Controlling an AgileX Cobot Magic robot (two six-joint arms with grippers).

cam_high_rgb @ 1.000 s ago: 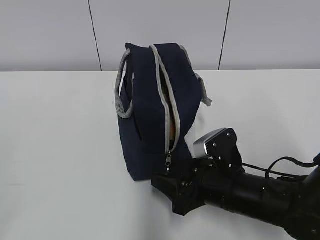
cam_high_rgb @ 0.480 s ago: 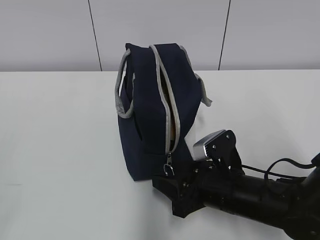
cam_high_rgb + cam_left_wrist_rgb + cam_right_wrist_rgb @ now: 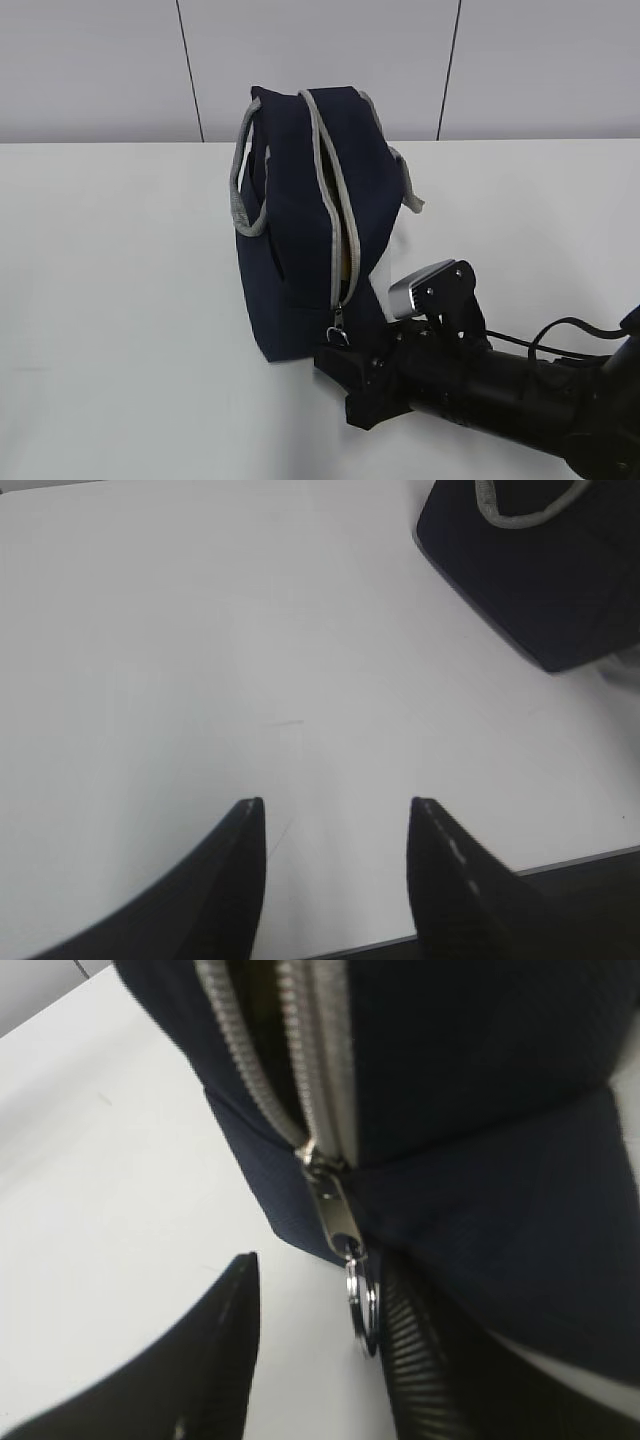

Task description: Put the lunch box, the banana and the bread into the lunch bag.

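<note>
Standing upright on a white worktop point(image 3: 120, 300), a navy-blue lunch bag point(image 3: 295, 210) fills the middle of the exterior view, with grey handles point(image 3: 240, 205) drooping on either side. Its grey zipper point(image 3: 335, 215) runs down the near face and is partly undone, leaving a narrow gap where something pale brown shows inside; what it is cannot be told. The metal slider sits near the bottom of the bag, and a small ring pull point(image 3: 362, 1305) hangs from it. The right gripper point(image 3: 345, 375), on a black arm reaching in low from the right, sits just below and in front of the slider. In the right wrist view its two dark fingers point(image 3: 215, 1350) stand apart on either side of the ring, one finger just beside or touching it, with a clear gap on the other side, so nothing is clamped. The left gripper point(image 3: 335, 825) hangs over bare worktop with its jaws spread and empty; a corner of the bag point(image 3: 540, 570) lies well apart from it at the upper right.
</note>
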